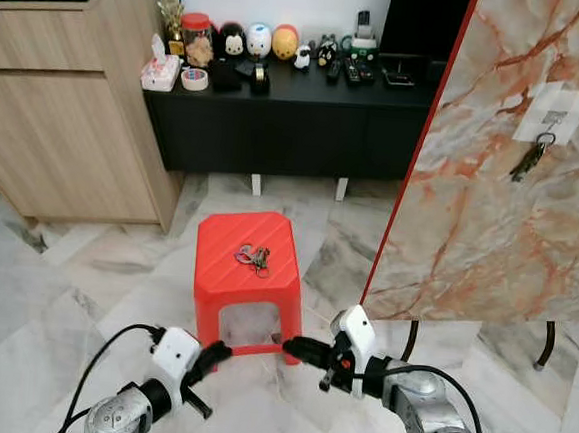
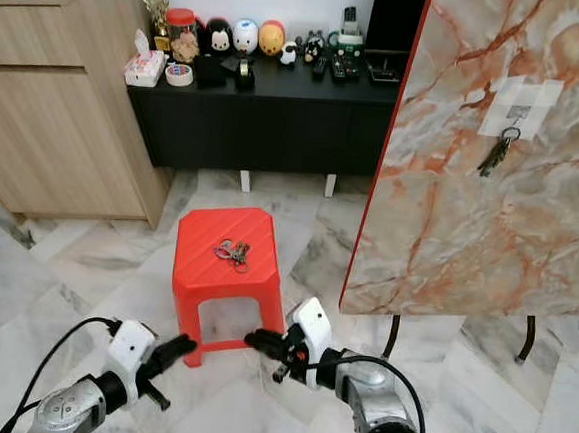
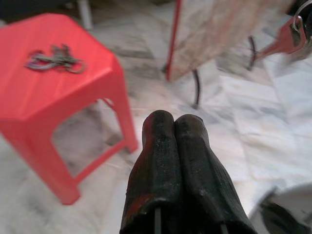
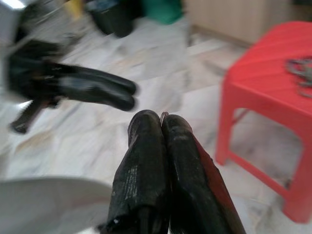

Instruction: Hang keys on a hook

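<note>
**Keys on the red stool, both claws clenched and low**

While lying near the middle of the red stool's top, slightly toward its far edge, keys [image 1: 252,258] on a ring, untouched by either claw. Red stool [image 1: 247,273] standing on the marble floor [image 1: 74,280], in front of a long black cabinet [image 1: 287,116].

Down in front of the stool, close to the floor: left claw [image 1: 214,355] pointing toward the stool's near left leg, fingers pressed together, grasping nothing. Right claw [image 1: 294,349] pointing inward near the stool's near right leg, also clenched on a key ring with a red key, fingers side by side with no gap in the right wrist view. Tips of the two claws near each other, apart, not touching the stool as far as can be told.

To the right, marble-pattern board [image 1: 514,164] with a red edge, standing upright on thin black legs. High on the board, white patch [image 1: 559,109] with a small hook [image 1: 548,135], and another bunch of keys [image 1: 530,158] hanging from it already.

On the top of the black cabinet, at its left end: tissue box [image 1: 160,70], roll of tape [image 1: 194,79], jar with a red lid [image 1: 195,37], then a row of small round figurines [image 1: 257,40], and remote controls [image 1: 346,71] further right. Wooden cupboard [image 1: 68,99] at the left, beside the cabinet.
</note>
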### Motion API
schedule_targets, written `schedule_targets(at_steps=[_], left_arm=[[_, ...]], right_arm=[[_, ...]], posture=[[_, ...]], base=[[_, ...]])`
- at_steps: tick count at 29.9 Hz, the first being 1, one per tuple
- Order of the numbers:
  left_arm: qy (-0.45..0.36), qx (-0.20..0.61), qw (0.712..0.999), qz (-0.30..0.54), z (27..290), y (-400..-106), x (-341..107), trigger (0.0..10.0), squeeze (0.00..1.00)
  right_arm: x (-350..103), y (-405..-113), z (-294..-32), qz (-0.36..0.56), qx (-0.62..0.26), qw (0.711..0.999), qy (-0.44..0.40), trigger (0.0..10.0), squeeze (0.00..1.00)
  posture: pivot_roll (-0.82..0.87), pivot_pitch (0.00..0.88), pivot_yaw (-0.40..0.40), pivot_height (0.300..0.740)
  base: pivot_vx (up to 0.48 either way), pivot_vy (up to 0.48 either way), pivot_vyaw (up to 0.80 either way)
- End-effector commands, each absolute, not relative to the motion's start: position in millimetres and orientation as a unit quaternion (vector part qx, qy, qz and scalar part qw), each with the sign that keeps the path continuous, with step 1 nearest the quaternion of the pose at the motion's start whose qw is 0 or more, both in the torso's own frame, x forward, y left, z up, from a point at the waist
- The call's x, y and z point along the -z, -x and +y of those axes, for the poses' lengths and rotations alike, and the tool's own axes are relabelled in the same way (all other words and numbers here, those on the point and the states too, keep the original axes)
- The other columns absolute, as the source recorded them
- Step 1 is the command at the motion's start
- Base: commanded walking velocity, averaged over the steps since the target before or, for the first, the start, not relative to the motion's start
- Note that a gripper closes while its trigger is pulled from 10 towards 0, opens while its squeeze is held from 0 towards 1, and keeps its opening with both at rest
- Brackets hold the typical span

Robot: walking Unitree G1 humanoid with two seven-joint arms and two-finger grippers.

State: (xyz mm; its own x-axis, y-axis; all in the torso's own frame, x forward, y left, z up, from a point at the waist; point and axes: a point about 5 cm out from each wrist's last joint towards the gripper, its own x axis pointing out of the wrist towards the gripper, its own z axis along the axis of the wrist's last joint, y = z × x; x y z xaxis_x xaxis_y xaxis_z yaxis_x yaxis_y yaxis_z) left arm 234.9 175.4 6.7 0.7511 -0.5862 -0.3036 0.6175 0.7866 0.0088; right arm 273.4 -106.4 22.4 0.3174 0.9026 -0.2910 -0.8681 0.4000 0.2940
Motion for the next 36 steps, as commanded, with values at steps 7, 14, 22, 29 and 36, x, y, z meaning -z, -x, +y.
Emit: schedule_targets(at_steps=[7,14,22,29,36], left_arm=[[-0.052,0.36,0.92,0.148,174,-236,-16,10.0,0.0],[-0.052,0.377,0.915,0.136,167,-240,-25,10.0,0.0],[-0.059,0.367,0.92,0.125,164,-247,-30,10.0,0.0],[-0.057,0.326,0.937,0.116,165,-257,-30,10.0,0.0],[-0.044,0.353,0.926,0.125,152,-256,-27,10.0,0.0]], right_arm=[[-28,-267,-104,0.221,-0.604,0.765,-0.037,10.0,0.0],[-42,-275,-110,0.203,-0.602,0.772,-0.033,10.0,0.0],[-53,-295,-102,0.175,-0.537,0.823,-0.064,10.0,0.0],[-46,-300,-92,0.192,-0.488,0.847,-0.09,10.0,0.0],[-40,-293,-85,0.206,-0.511,0.829,-0.1,10.0,0.0]], posture=[[0.11,0.08,-0.019,0.723],[0.1,0.083,-0.022,0.723],[0.11,0.084,-0.024,0.723],[0.11,0.084,-0.026,0.723],[0.1,0.084,-0.027,0.723]], base=[[0.0,0.0,0.0],[0.0,0.0,0.0],[0.0,0.0,0.0],[0.0,0.0,0.0],[0.0,0.0,0.0]])
